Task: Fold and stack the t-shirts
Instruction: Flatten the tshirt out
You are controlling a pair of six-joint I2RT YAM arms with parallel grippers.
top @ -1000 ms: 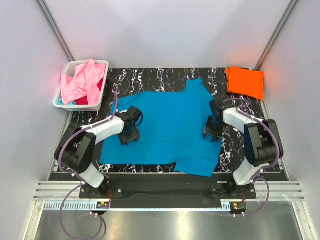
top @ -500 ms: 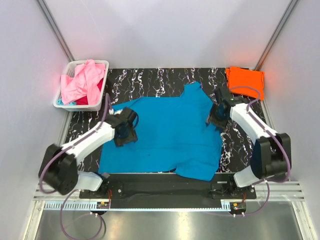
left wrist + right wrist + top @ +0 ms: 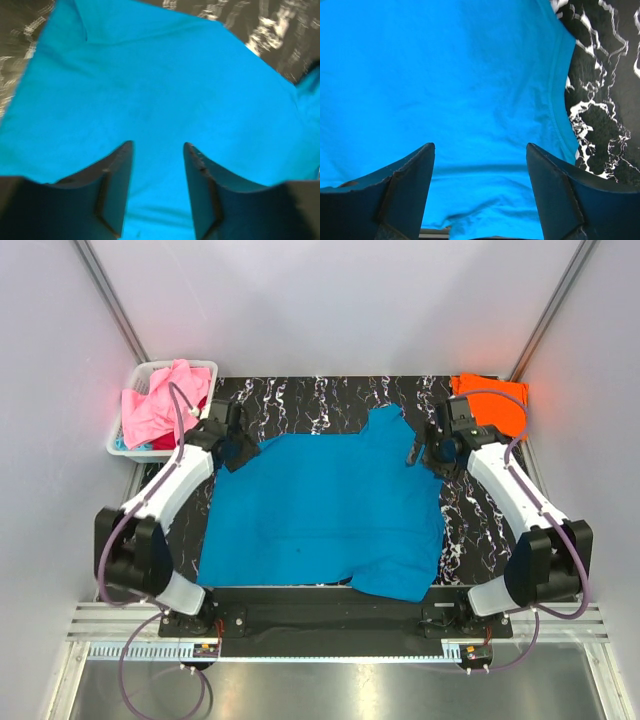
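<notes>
A bright teal-blue t-shirt (image 3: 320, 505) lies spread flat on the black marbled table (image 3: 300, 395). An orange t-shirt (image 3: 490, 402) lies folded at the back right corner. A pink t-shirt (image 3: 160, 400) is heaped over a red one (image 3: 200, 412) in the white basket (image 3: 200, 364). My left gripper (image 3: 238, 445) hovers over the blue shirt's back left corner, open and empty (image 3: 157, 145). My right gripper (image 3: 420, 452) hangs over the shirt's back right edge, jaws wide open with nothing between them (image 3: 480, 146). The blue cloth (image 3: 470, 75) fills both wrist views.
The basket stands at the back left, on the marbled surface. White walls close in the left, right and back sides. A metal rail (image 3: 330, 625) with both arm bases runs along the near edge. Bare marbled strips show beside the blue shirt.
Both arms have reached away from their bases toward the back of the table, the left one to the shirt's back left corner, the right one toward the orange shirt. The right jaws have spread wider.
</notes>
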